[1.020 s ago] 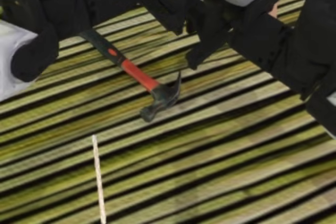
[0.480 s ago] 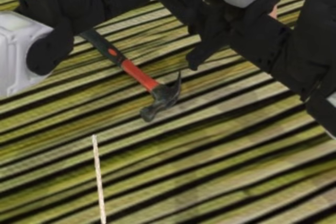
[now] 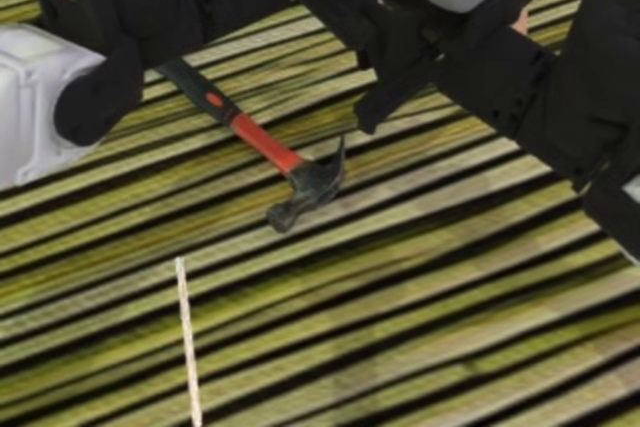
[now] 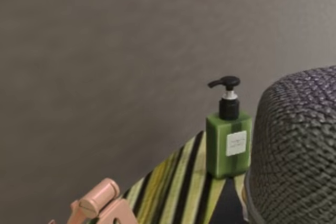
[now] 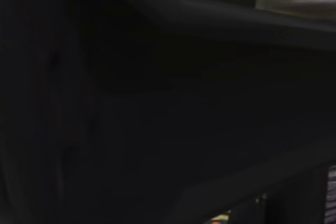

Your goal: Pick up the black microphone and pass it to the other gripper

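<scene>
Top view: 2 grippers meet at far edge; finger state cannot be told. Left wrist view: microphone, grey mesh head close by; green pump bottle just beside. Hammer lies below the fingers.

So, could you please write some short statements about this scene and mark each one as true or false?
1. The claw hammer lies on the striped table, with its red-and-black handle pointing toward the far left. True.
2. A green pump bottle stands upright beside a dark woven basket in the left wrist view. True.
3. The hammer is held in the air by a gripper. False: it rests on the table and nothing grips it.
4. The right wrist view gives a bright, clear look at the table. False: it is dark.
5. A thin pale stick lies on the near left of the table. True.
</scene>
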You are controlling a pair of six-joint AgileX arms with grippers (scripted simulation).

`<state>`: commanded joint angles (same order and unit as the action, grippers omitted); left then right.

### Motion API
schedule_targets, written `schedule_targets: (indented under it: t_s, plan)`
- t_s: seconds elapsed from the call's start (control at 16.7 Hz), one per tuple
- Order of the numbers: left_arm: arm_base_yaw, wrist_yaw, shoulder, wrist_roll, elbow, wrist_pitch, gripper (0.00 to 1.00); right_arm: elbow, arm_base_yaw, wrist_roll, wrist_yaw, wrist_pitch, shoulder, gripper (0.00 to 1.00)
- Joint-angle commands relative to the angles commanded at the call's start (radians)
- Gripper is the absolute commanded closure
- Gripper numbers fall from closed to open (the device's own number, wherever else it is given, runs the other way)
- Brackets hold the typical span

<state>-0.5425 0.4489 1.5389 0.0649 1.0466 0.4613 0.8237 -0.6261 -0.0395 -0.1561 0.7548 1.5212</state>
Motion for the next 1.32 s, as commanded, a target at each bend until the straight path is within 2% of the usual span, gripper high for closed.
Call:
schedule_targets:
  t_s: [0.12, 0.18, 0.66, 1.32]
  plan:
    - [0.000, 0.000, 0.000, 0.000, 0.000, 0.000, 0.98, 0.000, 0.000, 0.000, 0.000, 0.000, 0.000, 1.00]
    - [0.000, 0.000, 0.000, 0.000, 0.000, 0.000, 1.00, 0.000, 0.000, 0.000, 0.000, 0.000, 0.000, 1.00]
    - [0.000, 0.000, 0.000, 0.000, 0.000, 0.000, 1.00, 0.000, 0.000, 0.000, 0.000, 0.000, 0.000, 1.00]
    - [0.000, 0.000, 0.000, 0.000, 0.000, 0.000, 1.00, 0.000, 0.000, 0.000, 0.000, 0.000, 0.000, 0.17]
